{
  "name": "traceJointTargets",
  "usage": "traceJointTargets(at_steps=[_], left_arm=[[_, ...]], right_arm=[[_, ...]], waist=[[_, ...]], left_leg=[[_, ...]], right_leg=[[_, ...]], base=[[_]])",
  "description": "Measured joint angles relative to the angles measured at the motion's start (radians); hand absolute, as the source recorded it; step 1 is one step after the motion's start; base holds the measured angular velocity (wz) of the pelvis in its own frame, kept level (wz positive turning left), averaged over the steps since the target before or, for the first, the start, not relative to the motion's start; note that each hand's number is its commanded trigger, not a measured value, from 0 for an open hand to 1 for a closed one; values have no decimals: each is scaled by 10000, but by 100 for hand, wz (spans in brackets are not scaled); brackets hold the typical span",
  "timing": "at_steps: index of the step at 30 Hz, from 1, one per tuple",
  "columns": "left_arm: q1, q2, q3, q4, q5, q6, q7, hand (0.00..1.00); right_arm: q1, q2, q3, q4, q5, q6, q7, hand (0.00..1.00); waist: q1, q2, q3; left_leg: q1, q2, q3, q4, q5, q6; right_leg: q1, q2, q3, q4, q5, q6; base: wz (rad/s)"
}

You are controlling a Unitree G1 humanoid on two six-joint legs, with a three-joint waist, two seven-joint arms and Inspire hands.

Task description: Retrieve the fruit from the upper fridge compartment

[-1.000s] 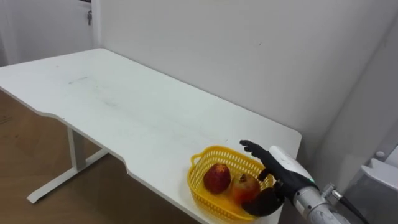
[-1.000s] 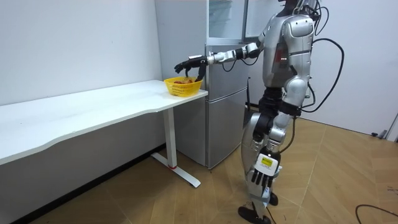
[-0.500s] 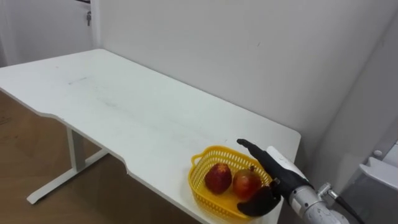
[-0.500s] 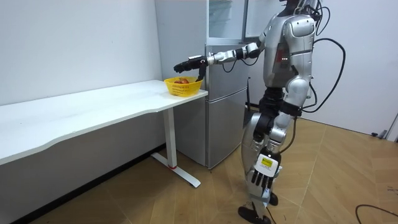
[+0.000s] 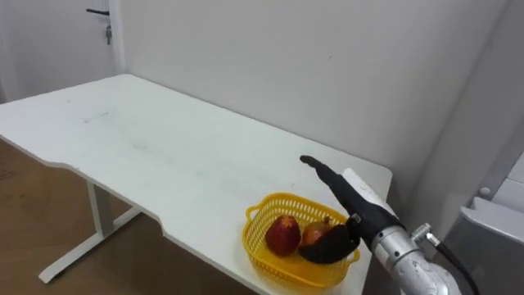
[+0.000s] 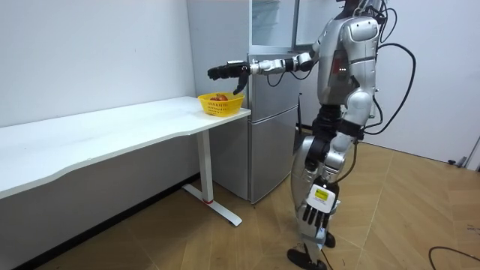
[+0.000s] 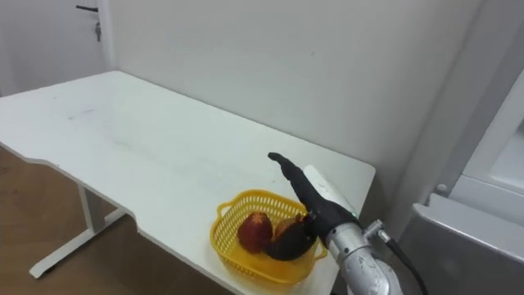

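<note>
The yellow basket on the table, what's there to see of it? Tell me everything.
The yellow basket is oval, of latticed plastic by its look, and stands upright near the white table's corner and front edge. Two red fruits lie inside. The robot's right hand hovers open above it, not touching, as the room view shows.

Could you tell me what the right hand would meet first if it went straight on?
Probably nothing soon: the right hand points level over the table, past the basket; eventually perhaps the wall, depth unclear.
</note>
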Motion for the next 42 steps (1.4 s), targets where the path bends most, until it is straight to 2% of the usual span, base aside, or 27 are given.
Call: traceJointTargets(at_steps=[2, 4, 6, 7, 8, 10, 11, 12, 14, 18, 20, 23, 25, 29, 35, 42], left_arm=[[247, -125, 101, -7, 3, 4, -14, 0], [296, -200, 261, -13, 21, 4, -50, 0], [349, -304, 351, -7, 37, 5, -23, 0], [346, -362, 410, -4, 36, 2, 2, 0], [346, -415, 452, -7, 34, -16, 32, 0], [389, -480, 437, -13, -47, -66, 66, 0], [427, -500, 438, -14, -83, -101, 76, 0], [446, -509, 438, -14, -93, -125, 86, 0], [454, -525, 440, -9, -76, -243, 169, 0], [411, -613, 444, 6, -82, -394, 182, 0], [400, -665, 443, 31, -86, -521, 229, 0], [395, -676, 442, 93, -119, -584, 339, 0], [489, -706, 436, 176, -199, -678, 442, 0], [763, -831, 327, 177, -187, -738, 500, 0], [826, -973, 339, 302, -191, -863, 653, 0], [665, -998, 339, 401, -195, -913, 963, 0]], right_arm=[[4, 0, -101, -477, -8, 0, 3, 0], [55, 6, -344, -935, -30, -2, 2, 0], [131, 7, -638, -1452, -71, 0, -9, 0], [400, 9, -943, -2029, -114, -22, -56, 0], [668, 12, -1198, -2540, -105, -121, -131, 0], [897, 27, -1358, -3237, 14, -200, -232, 0], [1151, 41, -1512, -3781, 258, -295, -305, 0], [1253, 47, -1554, -3979, 360, -386, -380, 0], [1652, 167, -1740, -4641, 735, -550, -478, 0], [2389, 566, -2200, -5650, 716, -669, -532, 0], [2846, 616, -2390, -6254, 552, -798, -565, 0], [3534, 626, -2580, -6736, 598, -976, -593, 0], [4123, 749, -2790, -7058, 593, -1025, -697, 0], [4751, 1011, -3245, -7297, 547, -1385, -1348, 0], [5069, 1080, -4233, -7279, -187, -1937, -2446, 0], [6253, 1148, -4405, -6548, -325, -2010, -3916, 0]], waist=[[-206, 130, -2], [-311, 204, 26], [-409, 248, 17], [-570, 310, -6], [-585, 370, -52], [-754, 468, -101], [-852, 514, -121], [-887, 572, -107], [-1333, 650, -162], [-1651, 780, -141], [-1884, 820, -148], [-2024, 840, -140], [-2208, 864, -143], [-2565, 1059, -183], [-2971, 1273, -193], [-3079, 1317, -176]], left_leg=[[172, 5, 36, -67, -1, 1], [292, 19, 80, -128, -1, 1], [379, 29, 141, -174, -1, 1], [389, 23, 170, -180, 1, 4], [434, 32, 264, -215, 2, 7], [510, 47, 423, -302, 3, 13], [593, 60, 522, -358, 13, 27], [628, 69, 601, -368, 12, 27], [660, 84, 699, -372, 11, 28], [827, 175, 1045, -540, 6, 24], [818, 212, 1213, -567, 2, 24], [904, 259, 1462, -605, 4, 21], [927, 246, 1474, -625, 2, 23], [925, 232, 1577, -707, 0, 33], [978, 269, 1763, -753, 1, 32], [1012, 342, 2072, -823, -1, 22]], right_leg=[[148, 3, 47, -11, 0, 1], [189, 20, 161, -13, -1, 2], [214, 37, 308, -17, -1, 2], [225, 33, 324, -8, -1, 2], [226, 33, 401, -2, -2, 2], [221, 58, 586, -3, -1, 2], [227, 69, 659, 1, -1, 3], [237, 75, 742, 2, -1, 2], [233, 66, 820, 7, -1, 3], [221, 123, 1105, 45, 6, -6], [66, 180, 1338, 147, 16, -24], [-16, 223, 1611, 191, 32, -49], [-7, 250, 1634, 191, 32, -48], [-117, 250, 1711, 205, 45, -26], [-183, 300, 1970, 217, 46, -27], [-292, 369, 2195, 256, 53, -43]], base=[[-4], [-11], [-13], [-7], [-12], [-28], [-27], [-28], [-14], [-24], [-25], [-25], [-8], [-9], [-9], [-12]])
